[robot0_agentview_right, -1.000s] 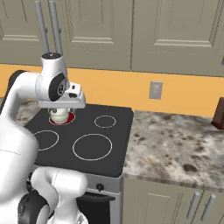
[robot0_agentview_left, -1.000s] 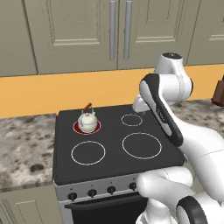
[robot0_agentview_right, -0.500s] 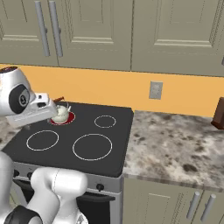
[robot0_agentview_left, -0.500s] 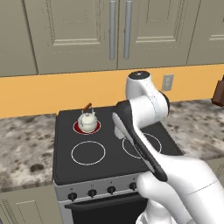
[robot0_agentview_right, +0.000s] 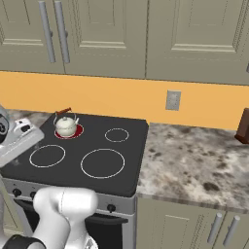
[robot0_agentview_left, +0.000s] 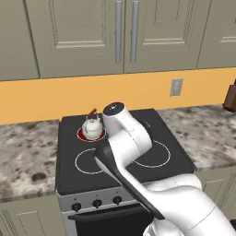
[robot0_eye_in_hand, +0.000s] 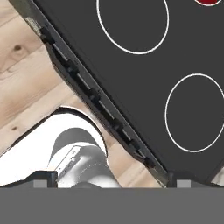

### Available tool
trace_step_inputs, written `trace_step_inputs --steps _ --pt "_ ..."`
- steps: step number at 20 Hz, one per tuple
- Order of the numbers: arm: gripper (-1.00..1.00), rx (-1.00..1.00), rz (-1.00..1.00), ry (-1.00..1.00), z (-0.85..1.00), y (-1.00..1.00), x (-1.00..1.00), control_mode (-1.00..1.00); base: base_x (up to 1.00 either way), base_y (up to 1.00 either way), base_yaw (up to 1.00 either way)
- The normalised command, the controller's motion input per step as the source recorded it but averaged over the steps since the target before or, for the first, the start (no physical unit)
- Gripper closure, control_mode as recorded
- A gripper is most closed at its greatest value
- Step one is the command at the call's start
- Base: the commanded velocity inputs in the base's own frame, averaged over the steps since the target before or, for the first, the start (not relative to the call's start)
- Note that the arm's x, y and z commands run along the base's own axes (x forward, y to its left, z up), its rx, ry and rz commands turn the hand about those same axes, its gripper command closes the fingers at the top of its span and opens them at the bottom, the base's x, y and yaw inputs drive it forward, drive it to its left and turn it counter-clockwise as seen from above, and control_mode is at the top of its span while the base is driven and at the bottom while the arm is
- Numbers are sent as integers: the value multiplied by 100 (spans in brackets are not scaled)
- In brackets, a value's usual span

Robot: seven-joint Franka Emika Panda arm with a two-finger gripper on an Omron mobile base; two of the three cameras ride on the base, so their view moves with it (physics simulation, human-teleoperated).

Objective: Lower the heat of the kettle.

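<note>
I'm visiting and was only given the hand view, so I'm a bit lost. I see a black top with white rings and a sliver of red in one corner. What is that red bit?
Observer: It's a burner glowing red at the stove's back left, with a small white kettle sitting on it.
Operator: Does the kettle have a handle?
Observer: Yes, a reddish-brown handle angles up from the kettle toward the orange wall.
Operator: And what's next to the stove?
Observer: A speckled stone counter runs along both sides of the stove.
</note>
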Motion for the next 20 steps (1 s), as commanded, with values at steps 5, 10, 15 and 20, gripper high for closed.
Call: trace_step_inputs --steps 5,10,15,20 --pt "-100 -8 44 8 -58 25 -6 -100 0 0 0" --pt "-100 -24 16 0 -58 22 -3 -100 0 0 0" --pt "-100 -29 2 2 -56 37 -9 -100 0 0 0" --pt "-100 -26 20 0 -32 55 -1 -100 0 0 0"
